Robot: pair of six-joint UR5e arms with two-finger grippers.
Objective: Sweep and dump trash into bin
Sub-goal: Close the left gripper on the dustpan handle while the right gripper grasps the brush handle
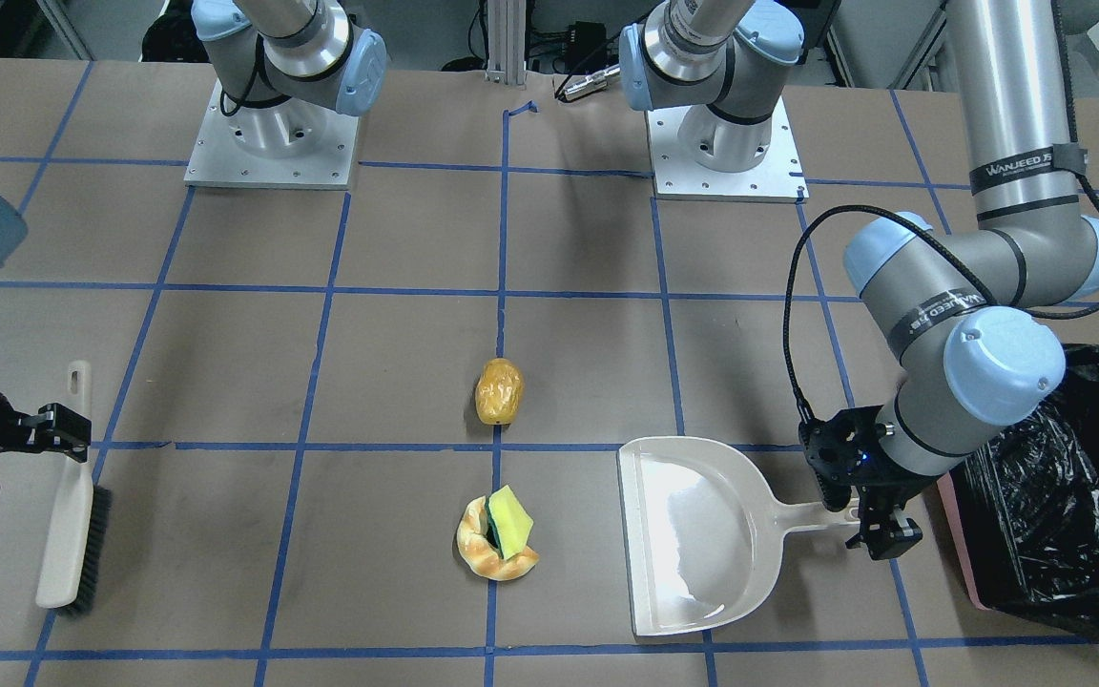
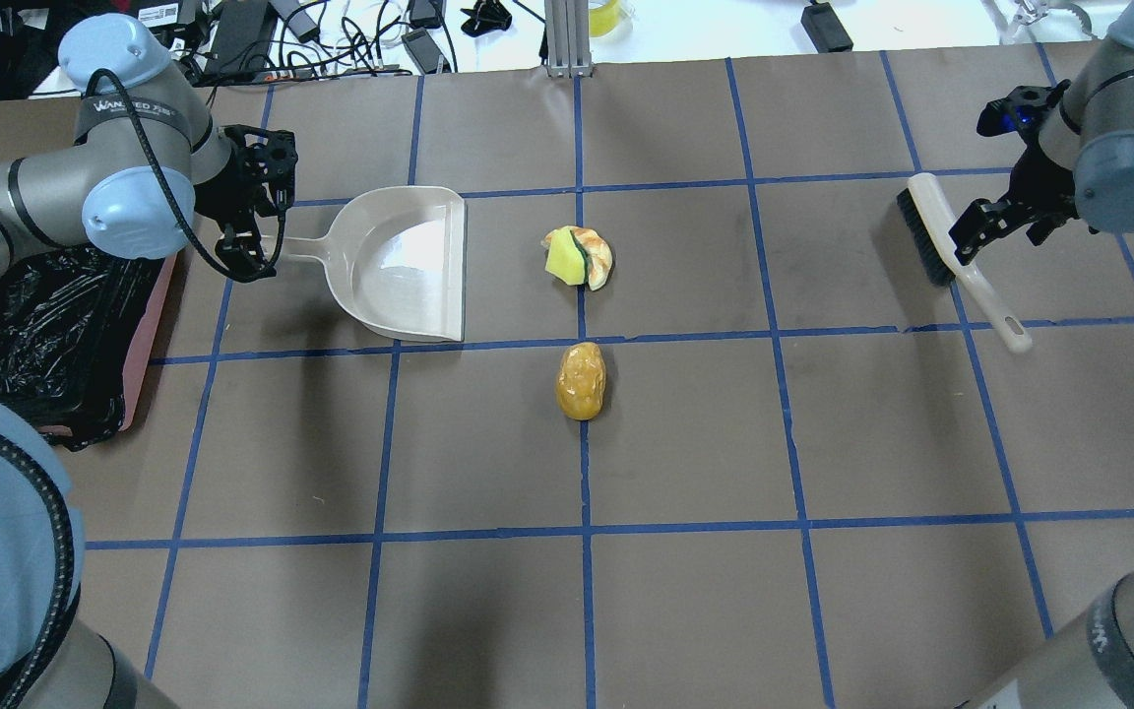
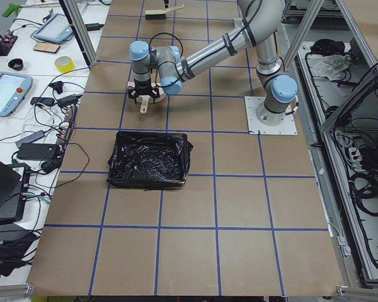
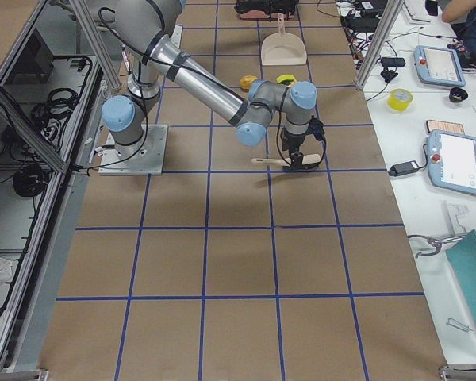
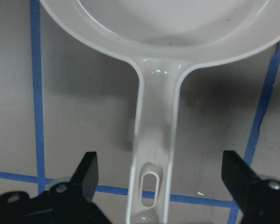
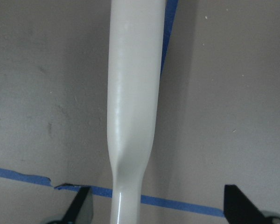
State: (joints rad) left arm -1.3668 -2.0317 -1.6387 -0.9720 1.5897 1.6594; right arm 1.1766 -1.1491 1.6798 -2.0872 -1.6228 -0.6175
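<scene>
The yellow-orange potato piece (image 1: pixel 499 391) (image 2: pixel 581 380) lies at the table's middle. The tan bread ring (image 1: pixel 487 555) (image 2: pixel 603 260) lies nearby, with the yellow sponge (image 1: pixel 509 520) (image 2: pixel 563 258) resting on it. The pink bin with its black bag (image 1: pixel 1055 496) (image 2: pixel 35 325) (image 3: pixel 148 160) stands at the robot's left. My left gripper (image 1: pixel 869 520) (image 2: pixel 247 241) (image 5: pixel 161 179) is open, its fingers on either side of the beige dustpan's handle (image 5: pixel 156 130). My right gripper (image 1: pixel 58 429) (image 2: pixel 995 222) (image 6: pixel 158 205) is open astride the brush handle (image 6: pixel 130 93).
The dustpan (image 1: pixel 693 534) (image 2: pixel 400 266) lies flat between the bin and the trash, its mouth toward the trash. The beige brush (image 1: pixel 68 515) (image 2: pixel 951 246) lies on the table at the robot's right. Both arm bases (image 1: pixel 273 143) stand at the robot's side.
</scene>
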